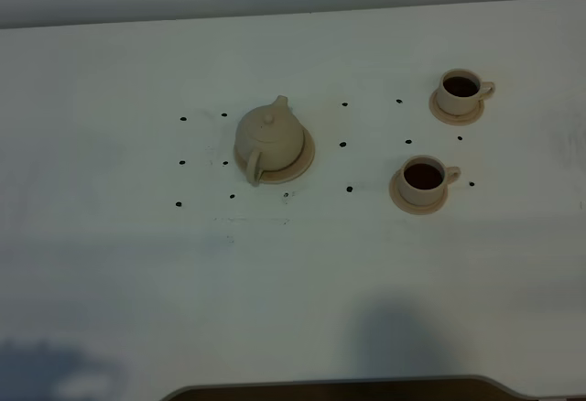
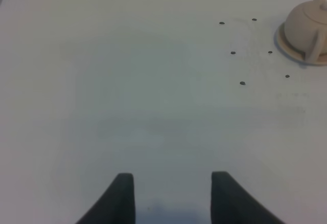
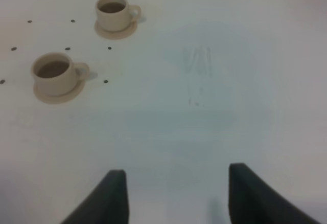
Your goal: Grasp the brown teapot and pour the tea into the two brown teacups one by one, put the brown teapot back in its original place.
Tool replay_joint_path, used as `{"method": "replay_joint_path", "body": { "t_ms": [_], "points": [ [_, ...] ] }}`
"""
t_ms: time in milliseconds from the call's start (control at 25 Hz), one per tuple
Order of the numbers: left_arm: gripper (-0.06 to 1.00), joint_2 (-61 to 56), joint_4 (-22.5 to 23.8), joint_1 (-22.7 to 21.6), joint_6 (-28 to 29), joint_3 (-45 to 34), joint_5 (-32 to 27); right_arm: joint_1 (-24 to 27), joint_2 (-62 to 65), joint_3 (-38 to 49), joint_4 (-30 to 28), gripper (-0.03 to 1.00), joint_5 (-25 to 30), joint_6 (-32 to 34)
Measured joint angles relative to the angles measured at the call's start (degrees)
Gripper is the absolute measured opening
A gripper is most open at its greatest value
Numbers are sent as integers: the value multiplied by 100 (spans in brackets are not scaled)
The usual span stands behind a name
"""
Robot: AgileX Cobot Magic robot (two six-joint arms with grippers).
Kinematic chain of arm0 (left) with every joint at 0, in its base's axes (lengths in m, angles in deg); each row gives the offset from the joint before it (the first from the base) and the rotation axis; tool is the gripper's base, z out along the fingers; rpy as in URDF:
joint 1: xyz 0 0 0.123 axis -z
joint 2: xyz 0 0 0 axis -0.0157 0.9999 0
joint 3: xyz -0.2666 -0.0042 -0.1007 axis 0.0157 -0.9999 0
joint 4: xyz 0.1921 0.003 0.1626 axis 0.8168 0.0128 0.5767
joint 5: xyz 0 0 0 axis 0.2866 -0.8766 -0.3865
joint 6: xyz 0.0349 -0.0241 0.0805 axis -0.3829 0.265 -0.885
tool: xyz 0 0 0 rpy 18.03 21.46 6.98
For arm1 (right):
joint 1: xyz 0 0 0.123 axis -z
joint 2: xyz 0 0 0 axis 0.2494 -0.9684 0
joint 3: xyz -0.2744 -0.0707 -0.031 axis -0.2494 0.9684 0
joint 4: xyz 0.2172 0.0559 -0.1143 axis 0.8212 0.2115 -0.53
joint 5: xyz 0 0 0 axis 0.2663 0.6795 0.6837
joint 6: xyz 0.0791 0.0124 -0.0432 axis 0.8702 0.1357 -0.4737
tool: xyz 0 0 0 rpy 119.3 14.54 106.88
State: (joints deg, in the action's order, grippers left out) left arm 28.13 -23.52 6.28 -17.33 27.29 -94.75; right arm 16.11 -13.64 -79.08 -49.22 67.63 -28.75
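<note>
The brown teapot [image 1: 268,141] stands upright on its round tan saucer [image 1: 302,163] left of the table's middle, spout pointing away, handle toward the front. It also shows in the left wrist view [image 2: 306,27]. The two brown teacups stand on their saucers at the right: the far cup [image 1: 460,93] and the near cup [image 1: 425,179], both holding dark tea. They show in the right wrist view too, far cup [image 3: 112,13] and near cup [image 3: 53,73]. My left gripper [image 2: 172,193] is open and empty over bare table. My right gripper [image 3: 178,193] is open and empty, away from the cups.
Several small black dots [image 1: 343,144] mark the white table [image 1: 293,273] around the teapot and cups. A dark edge [image 1: 339,388] runs along the table's front. Neither gripper shows in the high view.
</note>
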Motion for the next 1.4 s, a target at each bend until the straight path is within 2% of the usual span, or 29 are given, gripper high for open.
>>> {"method": "replay_joint_path", "body": {
  "t_ms": [1400],
  "points": [
    [37, 0, 5, 0, -14, 0, 0, 0, 0, 0, 0, 42, 0, 0]
  ]
}}
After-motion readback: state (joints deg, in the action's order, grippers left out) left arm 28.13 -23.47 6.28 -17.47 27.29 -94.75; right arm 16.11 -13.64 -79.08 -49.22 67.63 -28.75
